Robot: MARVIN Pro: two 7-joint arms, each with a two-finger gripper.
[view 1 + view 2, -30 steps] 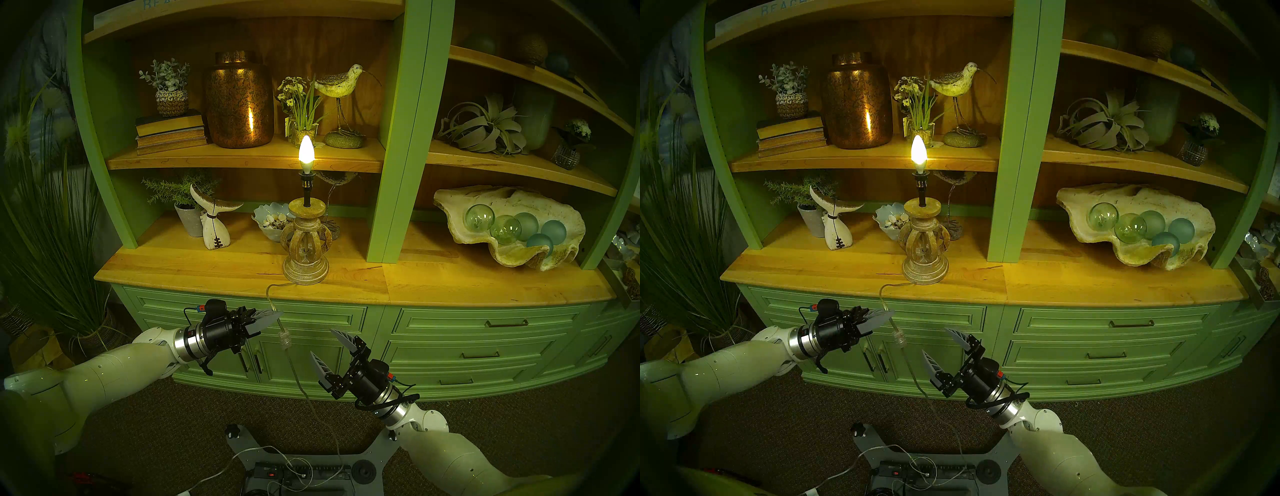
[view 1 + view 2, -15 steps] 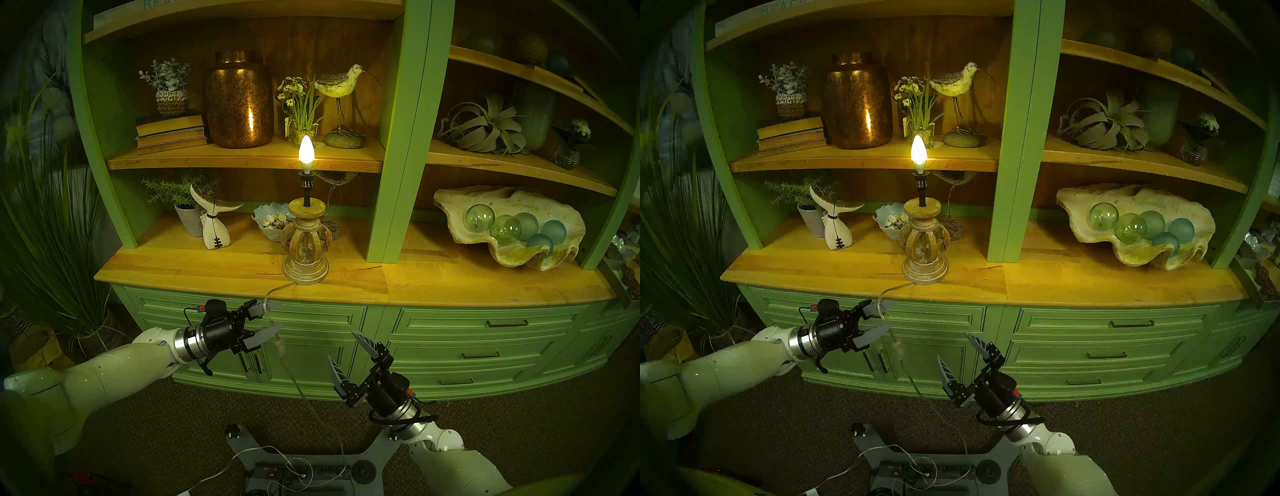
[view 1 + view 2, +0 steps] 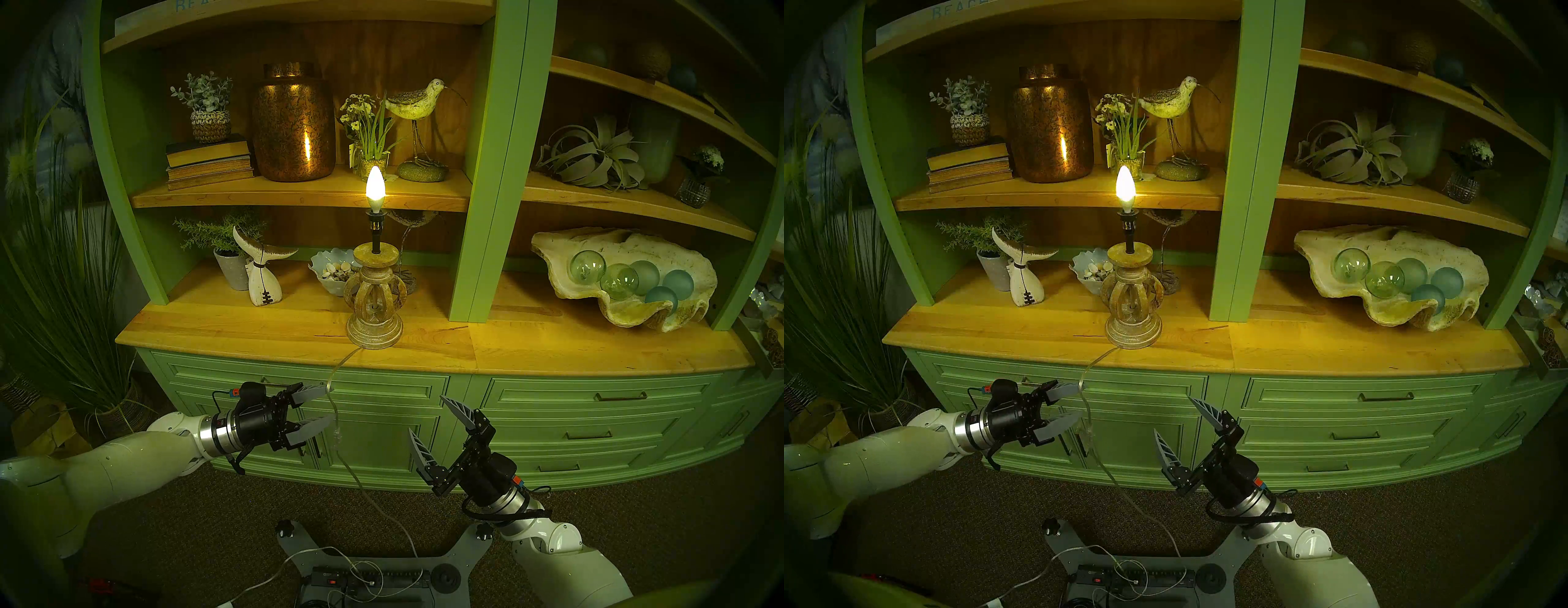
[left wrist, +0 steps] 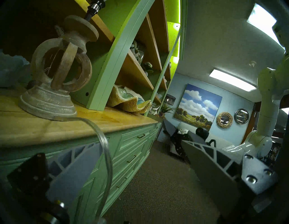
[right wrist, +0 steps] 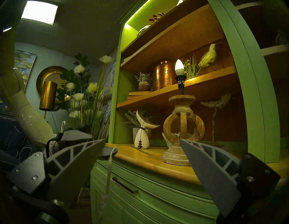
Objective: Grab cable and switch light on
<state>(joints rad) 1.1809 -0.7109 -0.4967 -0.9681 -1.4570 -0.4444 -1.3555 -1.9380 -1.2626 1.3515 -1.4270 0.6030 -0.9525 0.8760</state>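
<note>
Head view, light (image 3: 375, 187): lit, on its wooden base at the countertop (image 3: 254, 331) edge.
Head view, cable (image 3: 337, 424): hangs off the counter, just past the left gripper (image 3: 324, 405), fingers spread, ungripped.
Head view, right gripper (image 3: 432, 424): spread wide, empty, well right of the cable.
Left wrist: cable crosses beside one finger.
Right wrist: fingers apart, bulb glowing.

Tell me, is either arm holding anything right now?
No. Both tools, left and right, are open. The cord hangs loose past the left tool's tips.

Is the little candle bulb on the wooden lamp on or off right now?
On. The bulb glows bright white, casting warm light on the shelf edge behind it.
</note>
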